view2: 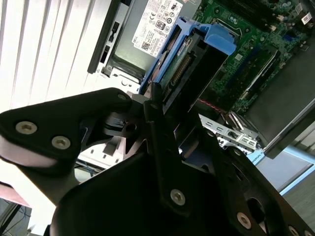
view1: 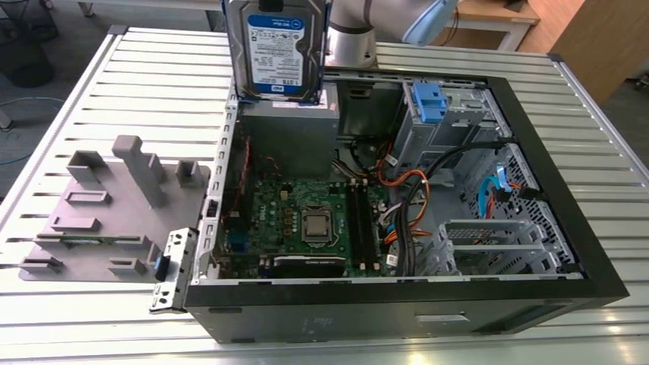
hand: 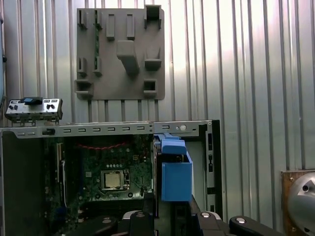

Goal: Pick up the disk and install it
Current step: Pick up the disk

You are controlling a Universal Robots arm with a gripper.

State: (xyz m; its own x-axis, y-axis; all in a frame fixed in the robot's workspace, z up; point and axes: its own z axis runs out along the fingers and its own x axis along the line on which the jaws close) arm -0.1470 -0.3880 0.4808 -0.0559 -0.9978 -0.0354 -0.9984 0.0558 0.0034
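1. The disk (view1: 276,53) is held upright, label facing the exterior view, above the 12 o'clock rim of the open computer case (view1: 552,179). It touches neither the case nor the ribbed metal table (view1: 142,84).
2. The upright hold probably serves to present the disk edge-first. In the second wrist view its connector end and blue tabs point up towards the gripper.
3. The gripper (hand: 171,217) is clamped on the disk. In both wrist views its black fingers flank the body, one on each broad face, with a blue rail projecting beyond them.
4. The arm (view1: 355,34) stands behind the disk at 12 o'clock, wrist directed downward over the case.
5. Directly below the disk lies the grey power-supply box (view1: 289,125). The circuit board (view1: 304,220) occupies the case floor at 7 o'clock.
6. The drive cage with a blue latch (view1: 438,114) stands at 1 o'clock inside the case, well apart from the disk.
7. A grey holder plate (view1: 102,228) lies on the table at 9 o'clock of the case.
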